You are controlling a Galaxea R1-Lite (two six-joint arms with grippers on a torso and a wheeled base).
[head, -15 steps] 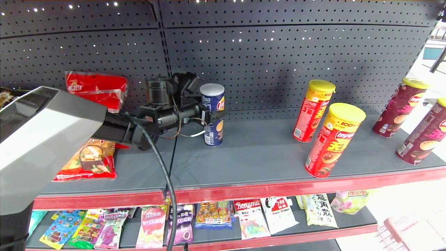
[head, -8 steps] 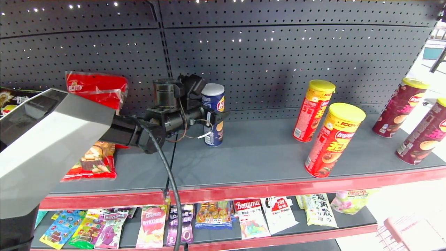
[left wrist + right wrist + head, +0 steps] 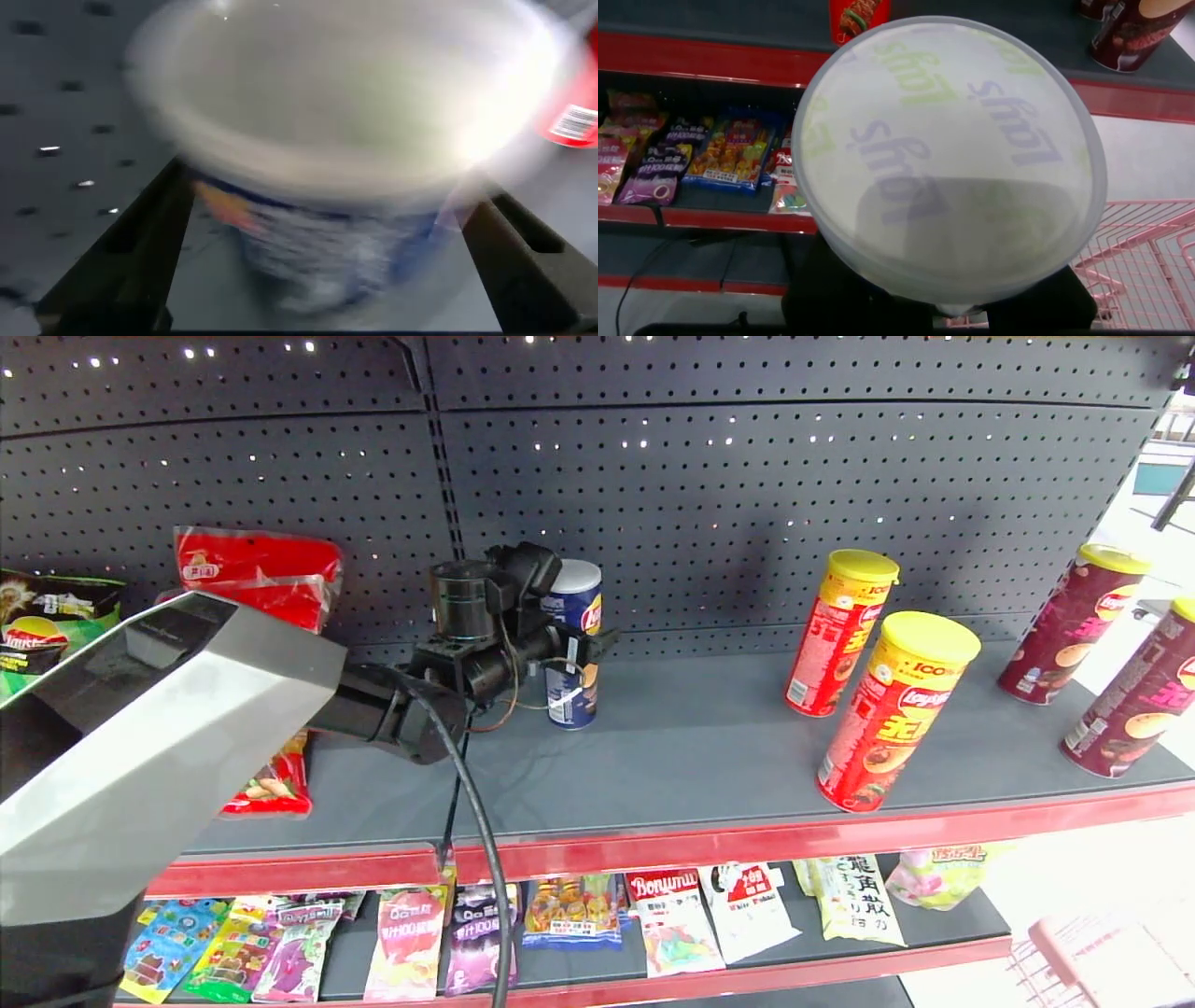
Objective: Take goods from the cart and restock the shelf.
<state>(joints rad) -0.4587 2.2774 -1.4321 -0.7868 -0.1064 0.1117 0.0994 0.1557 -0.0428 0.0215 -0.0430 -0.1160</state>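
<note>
Grey, red-edged upper shelf [image 3: 709, 756]: red snack bags [image 3: 257, 574] at left, blue chip can [image 3: 574, 695] upright mid-back, two yellow-lidded red cans [image 3: 892, 714], two maroon cans [image 3: 1069, 625] at right. Lower shelf [image 3: 803, 966]: row of snack packets [image 3: 579, 910].

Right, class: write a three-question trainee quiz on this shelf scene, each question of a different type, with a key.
1. Count: how many red cans with yellow lids stand on the upper shelf?
2. True or false: the blue can lies on its side.
3. Choose one: the left pincer is at
A. the blue can
B. a maroon can
C. the snack bags on the lower shelf

Key:
1. Two.
2. False, it stands upright.
3. A.
</note>
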